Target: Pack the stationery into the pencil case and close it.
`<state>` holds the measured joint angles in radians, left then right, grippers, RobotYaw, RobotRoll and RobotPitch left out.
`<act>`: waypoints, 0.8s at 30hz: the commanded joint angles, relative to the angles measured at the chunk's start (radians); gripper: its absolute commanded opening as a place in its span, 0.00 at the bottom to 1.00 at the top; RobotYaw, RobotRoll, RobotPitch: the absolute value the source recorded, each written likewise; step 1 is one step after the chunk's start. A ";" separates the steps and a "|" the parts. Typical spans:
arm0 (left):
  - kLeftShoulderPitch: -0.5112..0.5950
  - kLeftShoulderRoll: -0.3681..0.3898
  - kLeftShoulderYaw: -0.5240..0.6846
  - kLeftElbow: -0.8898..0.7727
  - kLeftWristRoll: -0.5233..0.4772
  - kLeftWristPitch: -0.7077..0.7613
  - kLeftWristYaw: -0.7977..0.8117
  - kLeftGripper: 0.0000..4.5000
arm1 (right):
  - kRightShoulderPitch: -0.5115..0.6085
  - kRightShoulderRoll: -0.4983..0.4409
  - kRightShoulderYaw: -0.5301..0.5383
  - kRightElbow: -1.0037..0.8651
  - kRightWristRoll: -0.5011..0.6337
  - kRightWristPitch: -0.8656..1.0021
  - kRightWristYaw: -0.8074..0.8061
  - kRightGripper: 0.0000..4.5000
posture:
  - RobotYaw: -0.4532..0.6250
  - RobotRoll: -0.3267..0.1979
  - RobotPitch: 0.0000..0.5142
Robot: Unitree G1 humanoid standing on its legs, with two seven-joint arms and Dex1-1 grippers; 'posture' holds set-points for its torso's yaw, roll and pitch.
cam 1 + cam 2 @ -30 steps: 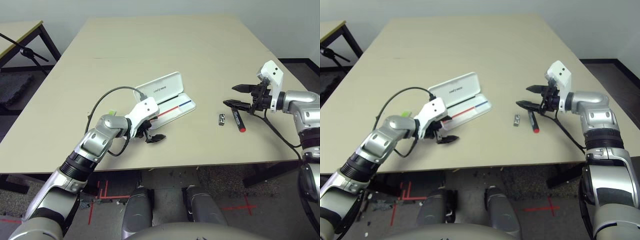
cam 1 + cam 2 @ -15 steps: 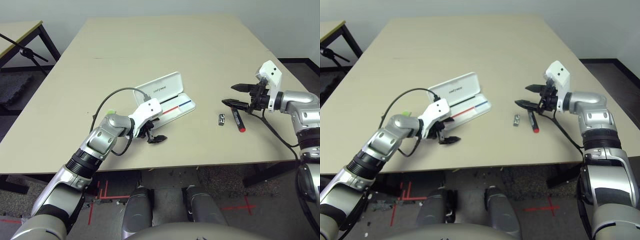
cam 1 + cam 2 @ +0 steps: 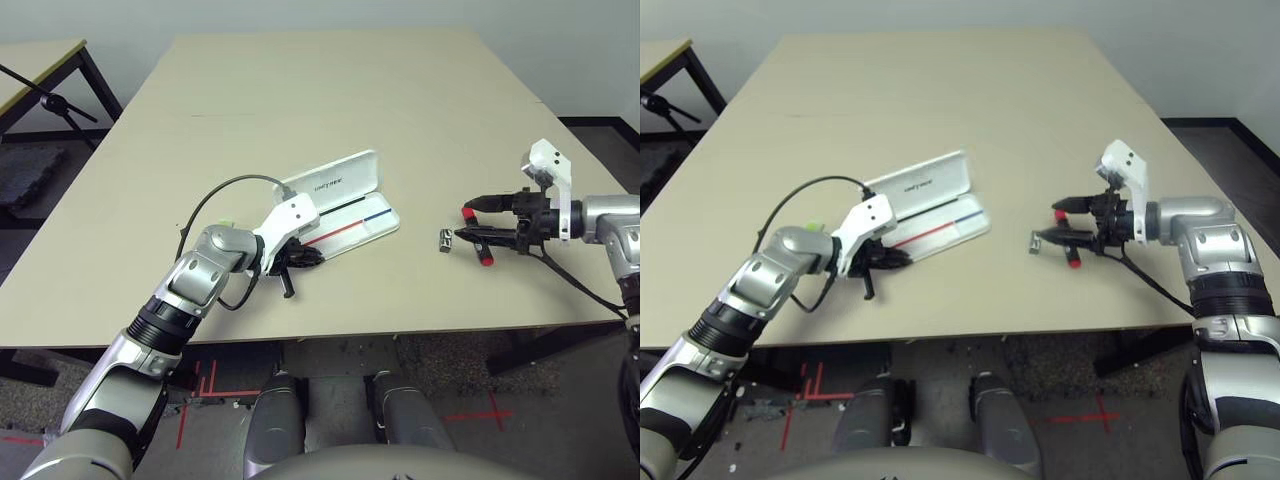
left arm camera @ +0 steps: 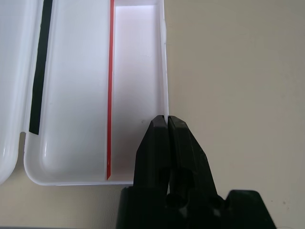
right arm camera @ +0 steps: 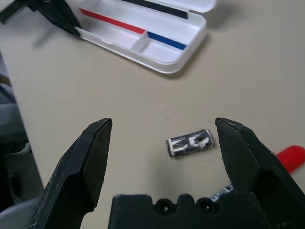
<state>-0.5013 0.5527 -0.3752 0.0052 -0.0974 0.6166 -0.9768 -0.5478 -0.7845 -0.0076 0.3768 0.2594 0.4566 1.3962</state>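
The white pencil case (image 3: 372, 217) lies open at the table's middle, its lid (image 3: 335, 180) tilted up behind and a red-and-blue stripe inside. My left gripper (image 4: 167, 118) is shut on the thin front wall at the near-left end of the tray (image 4: 76, 95). A lime-green highlighter (image 3: 224, 224) peeks out behind my left forearm. My right gripper (image 5: 163, 123) hangs open low over the table, its fingertips either side of the small silver-and-black piece (image 5: 189, 142). The red marker (image 3: 486, 260) lies just beyond it, partly under the gripper.
A black cable (image 3: 215, 195) loops from my left wrist over the table. The front table edge (image 3: 400, 325) runs close below both grippers. A second table and a black stand (image 3: 50, 100) sit at the far left.
My left gripper has closed on the case's front wall, and the case has slid slightly right. My right gripper has dropped lower and turned level by the metal piece.
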 commanded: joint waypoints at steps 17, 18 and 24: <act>0.036 0.167 -0.022 -0.068 0.034 -0.311 -0.193 0.00 | 0.021 0.018 0.088 -0.078 0.034 0.081 0.022 1.00 | 0.40 0.62 0.17; 0.041 0.173 -0.022 -0.068 0.035 -0.317 -0.196 0.00 | 0.025 0.018 0.095 -0.082 0.032 0.081 0.025 1.00 | 0.40 0.62 0.17; 0.067 0.185 -0.026 -0.076 0.041 -0.322 -0.201 0.00 | 0.043 0.020 0.110 -0.095 0.028 0.074 0.022 1.00 | 0.40 0.62 0.18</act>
<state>-0.4461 0.7273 -0.4000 -0.0627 -0.0714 0.3057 -1.1676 -0.5154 -0.7669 0.0897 0.2993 0.2837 0.5307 1.4164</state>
